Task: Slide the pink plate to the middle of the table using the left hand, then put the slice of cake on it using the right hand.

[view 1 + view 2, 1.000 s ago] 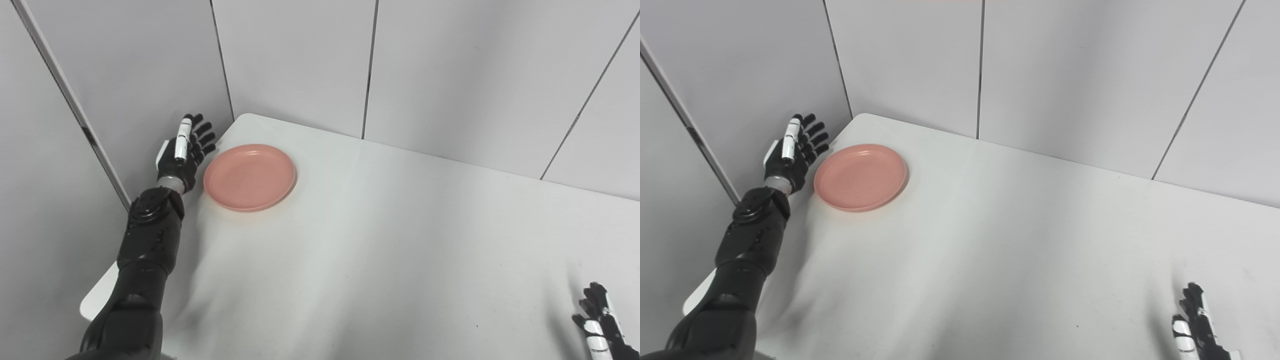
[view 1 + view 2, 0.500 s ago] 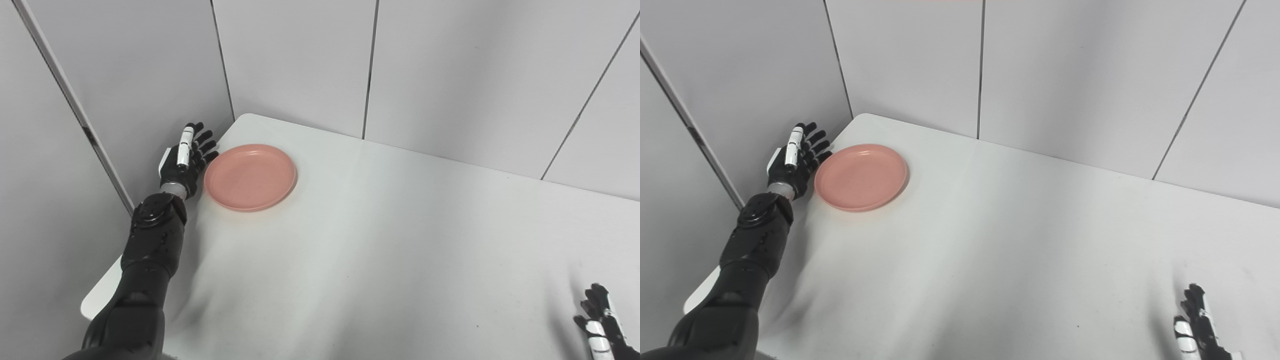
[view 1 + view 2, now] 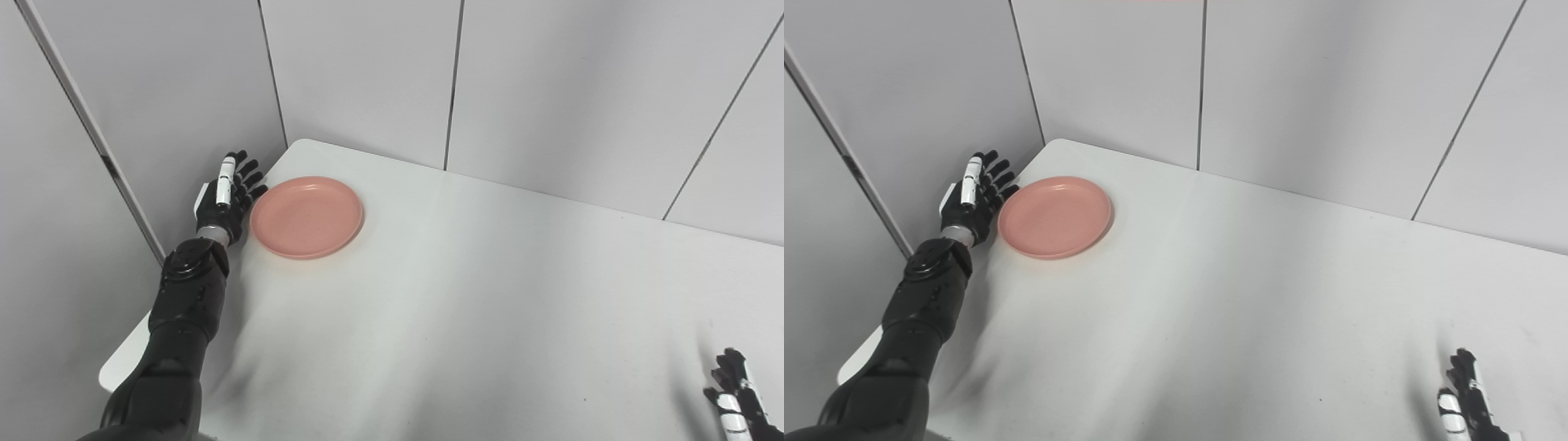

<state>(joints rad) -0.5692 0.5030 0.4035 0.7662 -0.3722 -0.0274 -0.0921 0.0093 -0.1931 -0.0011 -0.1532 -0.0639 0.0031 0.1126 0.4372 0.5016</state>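
The left arm [image 3: 184, 306] rises from the bottom left and runs along the table's left edge; it is black and jointed, and its wrist sits at the table's left edge, near the far left corner. The left hand [image 3: 225, 199] stands edge-on at that corner, palm turned toward the plate, fingers [image 3: 248, 168] spread and pointing away toward the wall; it grasps nothing. The lowest fingertips lie just beside the plate's left rim (whether they actually touch it I cannot tell from either view); the rest of the hand stays to the left of the rim, none of it over the plate.

The pink plate [image 3: 306, 216] lies flat on the white table [image 3: 459, 306], close to the far left corner and well apart from the table's middle; its dish is bare, with a low raised rim all round; its right side faces open tabletop. Grey wall panels [image 3: 367, 73] stand behind the far edge and along the left edge.

The tabletop stretches white toward the right edge; soft shadows cross its near part.

The right hand [image 3: 1467, 395] shows only in part at the near right corner of the view, low over the table and cut by the picture's bottom edge; its dark fingers point up and apart, holding nothing; it is well apart from the plate.
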